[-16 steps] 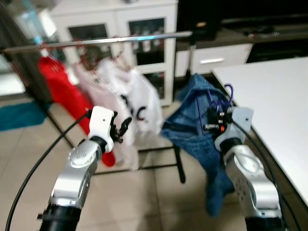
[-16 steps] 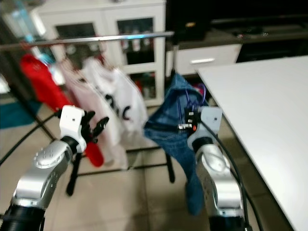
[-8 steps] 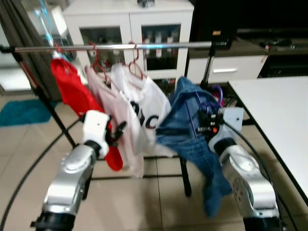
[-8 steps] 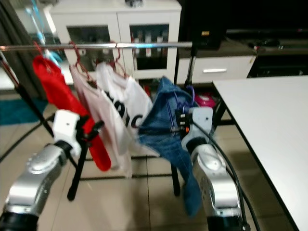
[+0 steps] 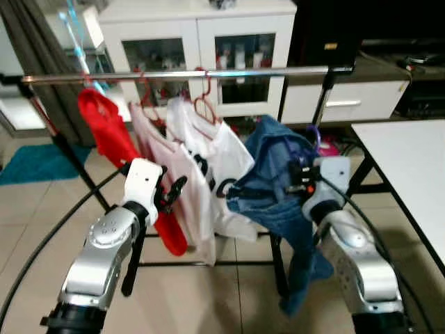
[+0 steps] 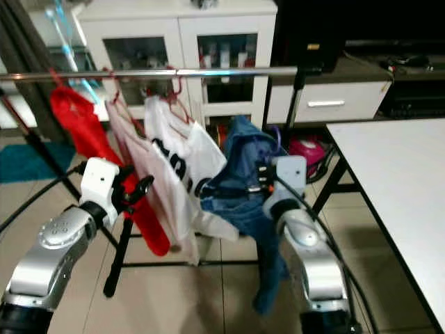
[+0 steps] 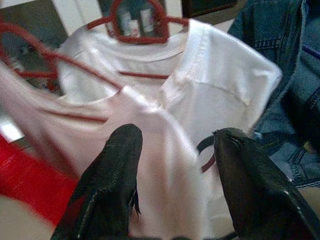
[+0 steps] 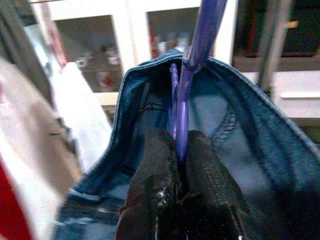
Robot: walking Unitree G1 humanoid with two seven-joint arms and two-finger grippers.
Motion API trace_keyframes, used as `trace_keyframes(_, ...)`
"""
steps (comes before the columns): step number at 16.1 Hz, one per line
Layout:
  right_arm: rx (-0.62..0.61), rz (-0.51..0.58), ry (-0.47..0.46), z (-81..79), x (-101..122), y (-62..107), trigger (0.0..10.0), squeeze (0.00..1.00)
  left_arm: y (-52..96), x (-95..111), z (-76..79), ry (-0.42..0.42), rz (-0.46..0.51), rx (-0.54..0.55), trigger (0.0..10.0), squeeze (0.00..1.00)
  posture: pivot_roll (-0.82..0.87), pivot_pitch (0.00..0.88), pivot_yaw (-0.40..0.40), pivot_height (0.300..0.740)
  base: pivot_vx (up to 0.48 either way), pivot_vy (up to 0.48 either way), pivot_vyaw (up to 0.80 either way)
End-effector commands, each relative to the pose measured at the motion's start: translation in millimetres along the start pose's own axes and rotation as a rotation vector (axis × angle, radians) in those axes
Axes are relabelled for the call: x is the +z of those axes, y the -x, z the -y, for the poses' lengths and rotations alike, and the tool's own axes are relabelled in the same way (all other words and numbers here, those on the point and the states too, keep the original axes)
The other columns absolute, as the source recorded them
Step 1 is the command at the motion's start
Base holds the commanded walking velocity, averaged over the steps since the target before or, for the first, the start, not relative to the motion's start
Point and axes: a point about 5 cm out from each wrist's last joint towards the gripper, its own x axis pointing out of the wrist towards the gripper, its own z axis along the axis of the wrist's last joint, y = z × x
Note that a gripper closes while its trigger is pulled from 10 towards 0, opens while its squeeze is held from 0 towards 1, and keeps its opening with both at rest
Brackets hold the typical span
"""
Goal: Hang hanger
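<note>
**Hanger with jeans held below the rail**

Right hand [image 8: 181,150] closed tight on purple hanger [image 8: 192,55], jeans [image 5: 278,188] draped over it, just below the rail [image 5: 181,74] and right of white shirt [image 5: 219,156]. Left hand [image 7: 175,150] open and holding nothing, near pink shirt [image 5: 163,163] and red garment [image 5: 104,132].

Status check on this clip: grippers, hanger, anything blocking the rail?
Right gripper shut on purple hanger carrying jeans, below the rail. Left gripper open, by white shirt. Rail right of the shirts is free.
</note>
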Motion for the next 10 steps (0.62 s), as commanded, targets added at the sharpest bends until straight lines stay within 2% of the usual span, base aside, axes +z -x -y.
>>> trace_keyframes(1,-0.018,0.059,0.034,6.5,11,-0.3,10.0,0.00,-1.7,3,6.3,-0.008,0.008,-0.027,10.0,0.00,-0.09,0.000,0.058,0.740,0.315,0.000,0.00)
trace_keyframes(6,0.054,0.066,0.106,14.6,15,-6.0,10.0,0.00,-4.2,2,8.9,-0.056,-0.005,-0.099,10.0,0.00,-0.09,0.000,0.068,0.740,0.311,0.000,0.00)
trace_keyframes(8,0.067,0.074,0.160,32.9,23,-7.6,10.0,0.00,-1.1,4,11.3,-0.065,-0.003,-0.131,10.0,0.00,-0.08,0.000,0.055,0.740,0.289,0.000,0.00)
trace_keyframes(9,0.089,0.076,0.166,35.2,25,-8.5,10.0,0.00,-1.0,3,11.0,-0.066,-0.004,-0.132,10.0,0.00,-0.08,0.000,0.052,0.740,0.289,0.000,0.00)
trace_keyframes(10,0.172,0.054,0.194,34.0,24,-9.3,10.0,0.00,-0.6,4,11.9,-0.072,0.001,-0.153,10.0,0.00,-0.07,0.000,0.046,0.740,0.285,0.000,0.00)
